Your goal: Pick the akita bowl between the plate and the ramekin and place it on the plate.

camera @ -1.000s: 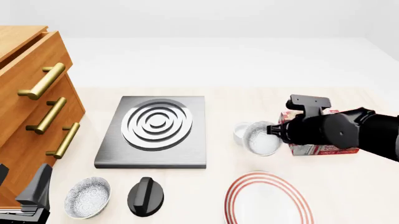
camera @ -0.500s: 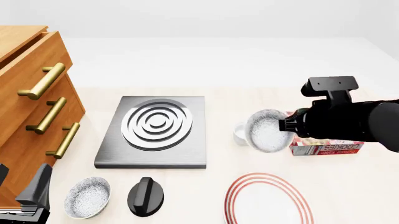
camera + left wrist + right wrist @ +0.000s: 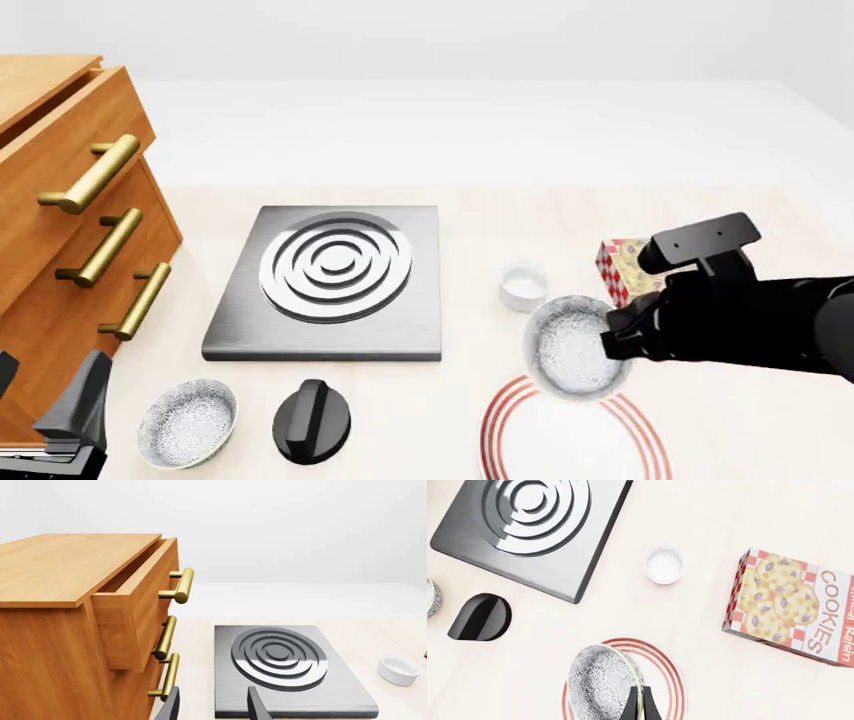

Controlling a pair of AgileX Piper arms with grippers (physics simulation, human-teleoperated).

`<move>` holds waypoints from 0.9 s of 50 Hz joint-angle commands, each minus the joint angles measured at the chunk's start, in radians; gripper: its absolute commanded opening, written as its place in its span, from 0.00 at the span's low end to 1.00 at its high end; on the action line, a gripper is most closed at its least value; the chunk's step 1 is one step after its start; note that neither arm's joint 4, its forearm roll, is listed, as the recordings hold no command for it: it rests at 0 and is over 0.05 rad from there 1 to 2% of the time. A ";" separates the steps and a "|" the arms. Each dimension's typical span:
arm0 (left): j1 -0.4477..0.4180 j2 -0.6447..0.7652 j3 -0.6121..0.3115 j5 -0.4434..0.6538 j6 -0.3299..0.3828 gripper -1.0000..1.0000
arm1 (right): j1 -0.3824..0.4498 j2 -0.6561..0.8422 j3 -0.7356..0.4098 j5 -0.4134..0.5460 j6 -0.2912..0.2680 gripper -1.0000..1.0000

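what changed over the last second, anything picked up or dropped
The right pincer kept its grip on the akita bowl and carried it from beside the ramekin toward the camera. The bowl now hangs tilted over the far rim of the plate, not yet released. With the arm moved away, the cookie box shows in the wrist view. The left pincer, second bowl, burner and black knob stayed put.

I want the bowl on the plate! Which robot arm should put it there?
The right. Its gripper already holds the akita bowl above the plate. The left gripper is far off by the drawers, holding nothing.
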 commanded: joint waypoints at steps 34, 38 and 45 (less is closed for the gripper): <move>0.000 0.000 0.000 0.000 0.000 1.00 | 0.114 0.066 0.300 -0.204 0.087 0.00; 0.000 0.000 0.000 0.000 0.000 1.00 | 0.111 0.089 0.314 -0.236 0.090 0.00; 0.000 0.000 0.000 0.000 0.000 1.00 | 0.107 0.125 0.332 -0.284 0.100 0.00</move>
